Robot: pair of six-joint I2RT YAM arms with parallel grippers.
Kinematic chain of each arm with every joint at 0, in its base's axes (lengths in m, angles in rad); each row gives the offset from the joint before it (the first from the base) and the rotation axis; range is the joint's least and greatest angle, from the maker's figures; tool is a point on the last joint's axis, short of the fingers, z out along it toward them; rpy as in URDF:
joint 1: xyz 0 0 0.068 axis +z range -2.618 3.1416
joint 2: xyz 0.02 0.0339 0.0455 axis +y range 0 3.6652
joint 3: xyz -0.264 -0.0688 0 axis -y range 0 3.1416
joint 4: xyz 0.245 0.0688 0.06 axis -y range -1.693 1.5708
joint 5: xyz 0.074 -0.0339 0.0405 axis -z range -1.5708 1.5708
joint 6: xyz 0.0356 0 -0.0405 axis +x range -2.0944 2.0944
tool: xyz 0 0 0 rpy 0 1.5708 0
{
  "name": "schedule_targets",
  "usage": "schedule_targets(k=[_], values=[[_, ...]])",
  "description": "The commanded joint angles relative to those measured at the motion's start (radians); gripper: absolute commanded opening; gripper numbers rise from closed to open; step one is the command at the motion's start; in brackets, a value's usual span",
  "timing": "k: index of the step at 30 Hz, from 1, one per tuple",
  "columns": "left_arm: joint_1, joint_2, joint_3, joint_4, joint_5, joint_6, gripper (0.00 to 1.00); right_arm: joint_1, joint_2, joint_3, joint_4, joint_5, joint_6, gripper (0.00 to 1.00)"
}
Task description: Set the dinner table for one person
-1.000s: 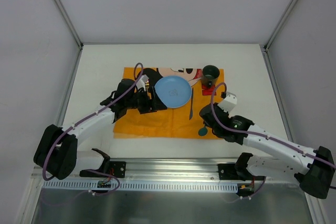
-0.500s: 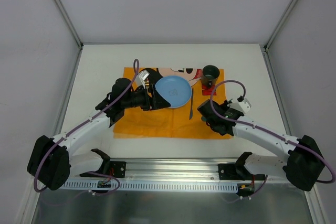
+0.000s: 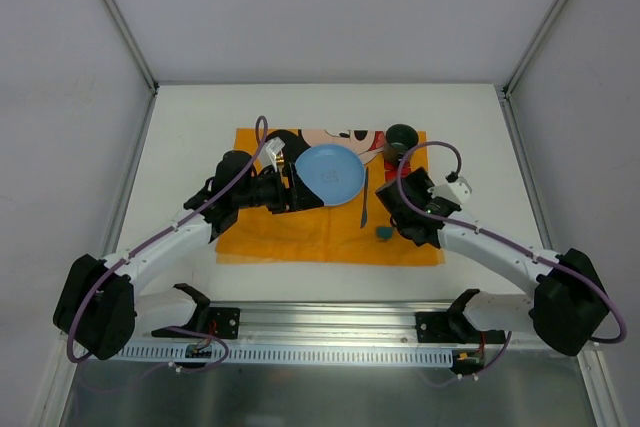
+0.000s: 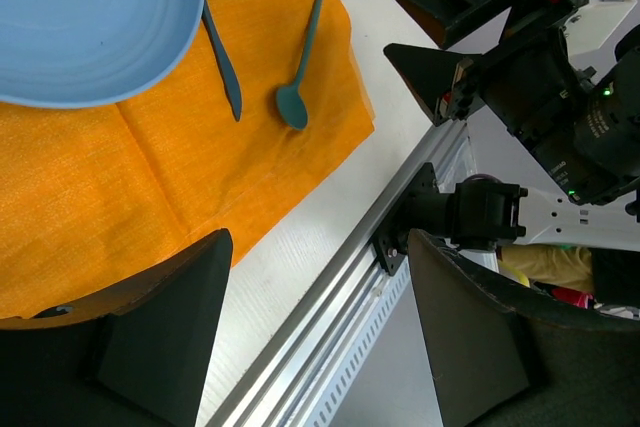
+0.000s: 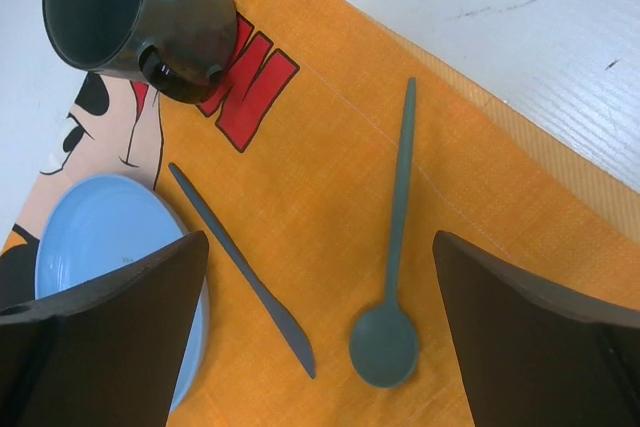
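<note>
Our bench point(image 3: 180, 127) spreads under both arms. At its middle lies a placemat point(image 3: 290, 232) with a plate point(image 3: 329, 173), then a knife point(image 3: 364, 197) and a spoon point(image 5: 392, 247) to the right, and a cup point(image 3: 401, 136) at the far right. The left hand point(image 4: 318, 242) and right hand point(image 5: 320, 237) gape empty. We judge the setting nearly finished.

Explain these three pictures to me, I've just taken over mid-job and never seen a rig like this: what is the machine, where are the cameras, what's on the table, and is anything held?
Two robot arms are bolted at the near edge of the white table. One picture looks down from above and behind them. The other two come from a camera on each wrist, so the dark wedges at the bottom are that arm's own fingers. An orange placemat carries a blue plate, a knife, a spoon and a dark mug. The left gripper hovers beside the plate, open and empty. The right gripper hangs over the spoon, jaws wide, holding nothing.
</note>
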Motion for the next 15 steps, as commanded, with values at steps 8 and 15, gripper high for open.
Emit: schedule_targets(k=[8,15], values=[[-0.003,-0.016,-0.004,0.000,-0.022,0.021,0.71,-0.041,-0.132,0.129,0.038,-0.050,-0.505,1.00],[-0.003,-0.016,-0.005,0.005,-0.048,-0.012,0.70,-0.280,0.006,0.148,0.229,-0.731,-0.793,0.80]])
